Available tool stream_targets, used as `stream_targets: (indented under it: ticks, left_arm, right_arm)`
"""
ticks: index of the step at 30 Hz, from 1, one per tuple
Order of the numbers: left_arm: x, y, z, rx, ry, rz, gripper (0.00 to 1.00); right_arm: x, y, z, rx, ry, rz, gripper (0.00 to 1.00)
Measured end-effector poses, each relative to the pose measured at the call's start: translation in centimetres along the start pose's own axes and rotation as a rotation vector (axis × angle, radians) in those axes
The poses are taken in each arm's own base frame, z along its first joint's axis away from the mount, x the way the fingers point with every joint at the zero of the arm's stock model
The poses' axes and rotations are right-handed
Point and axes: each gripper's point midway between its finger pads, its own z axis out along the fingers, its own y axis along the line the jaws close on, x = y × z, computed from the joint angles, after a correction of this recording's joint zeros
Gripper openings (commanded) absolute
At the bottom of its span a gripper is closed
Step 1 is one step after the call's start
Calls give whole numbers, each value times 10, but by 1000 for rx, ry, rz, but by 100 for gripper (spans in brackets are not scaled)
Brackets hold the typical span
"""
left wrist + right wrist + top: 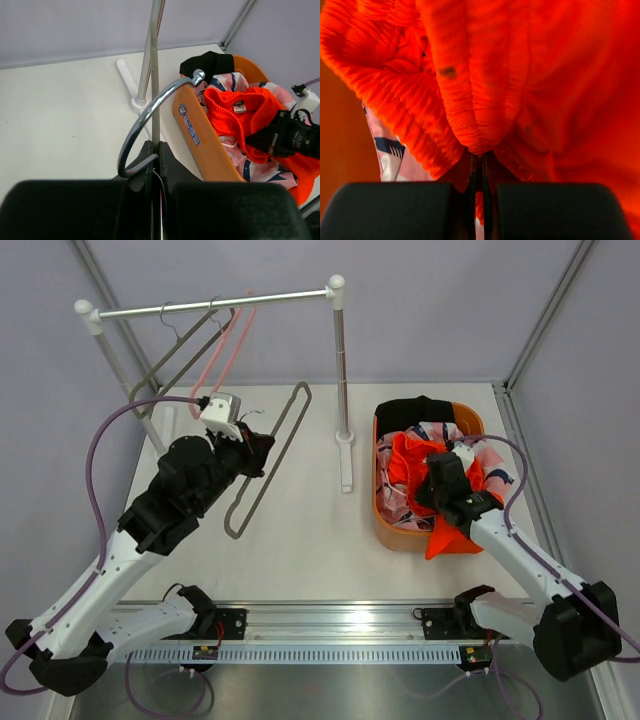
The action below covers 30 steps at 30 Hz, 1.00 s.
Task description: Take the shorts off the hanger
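The bright orange shorts (pixel 405 465) lie in an orange basket (pixel 383 510) at the right, on top of the pink printed shorts (pixel 430 430) and beside the black shorts (pixel 415 410). My right gripper (pixel 428 488) is shut on a fold of the orange shorts (pixel 485 90), which fill the right wrist view; its jaws (pixel 481 162) pinch the cloth. My left gripper (pixel 262 452) is shut on a bare dark grey wire hanger (pixel 275 455) and holds it over the table's middle left. In the left wrist view its jaws (pixel 159 150) clamp the hanger's wire below the hook (pixel 150 110).
A clothes rack (pixel 210 305) stands at the back with a grey hanger (pixel 185 355) and a pink hanger (pixel 225 355) on its rail. Its right post (pixel 342 370) and foot stand between my arms, near the basket (pixel 200 132).
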Motion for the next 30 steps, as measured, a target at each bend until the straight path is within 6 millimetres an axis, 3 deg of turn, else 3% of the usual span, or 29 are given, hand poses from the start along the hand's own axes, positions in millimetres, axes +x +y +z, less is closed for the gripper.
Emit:
stream_targets:
  ticks: [5,10,13,16,18,22,28,29,30]
  left_arm:
    - [4,0,4,-12,29,-3,0]
    - [-10,-2,0,-12,16,-7,0]
    - [-18,-4,-4,-10,4,-9,0]
    - [-24,-4,-7,-10,-2,-10,0]
    - [-27,-4,-8,-11,-4,-10,0]
    - [-31,-3,-8,-25,1,3,0]
    - [-45,-8,6,-42,24,38,0]
    - [-51,-9,12,-47,33,48,0]
    - [-53,-10,15,-49,32,51,0]
  right_arm:
    - [13,22,42,-3,106,3,0]
    - [12,56,84,-56,171,14,1]
    - [7,74,94,-124,164,41,4]
    - [7,79,92,-156,163,54,11]
    - [8,76,86,-160,157,57,18]
    - [-3,70,52,-178,118,65,51]
    - [-56,74,-30,-284,-56,73,74]
    - [-66,75,-46,-308,-88,74,80]
    - [-77,77,-61,-333,-122,73,93]
